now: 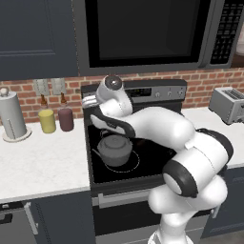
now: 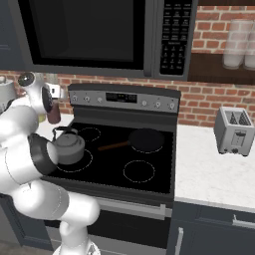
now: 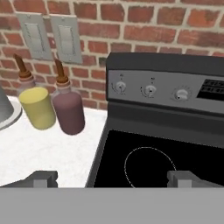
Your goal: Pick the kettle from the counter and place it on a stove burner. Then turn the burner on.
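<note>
my fingers (image 3: 43,178) stand wide apart with nothing between them, my gripper (image 3: 112,179) hanging above the back left of the cooktop (image 2: 149,172) and facing the stove's knobs (image 3: 150,90). the kettle (image 1: 114,148) sits upright on the stove burner (image 1: 135,162), the big front-left ring, below my arm. a yellow bottle (image 3: 36,103) and a dark red bottle (image 3: 68,107) stand side by side on the counter (image 1: 43,162) to the left.

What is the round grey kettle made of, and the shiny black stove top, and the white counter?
The squat dark grey kettle looks like brushed metal: dull grey with a soft sheen. The glossy black cooktop looks like glass, flat and smooth with thin white rings drawn on it. The white counter looks like polished stone, faintly speckled, though it could be an imitation.
</note>
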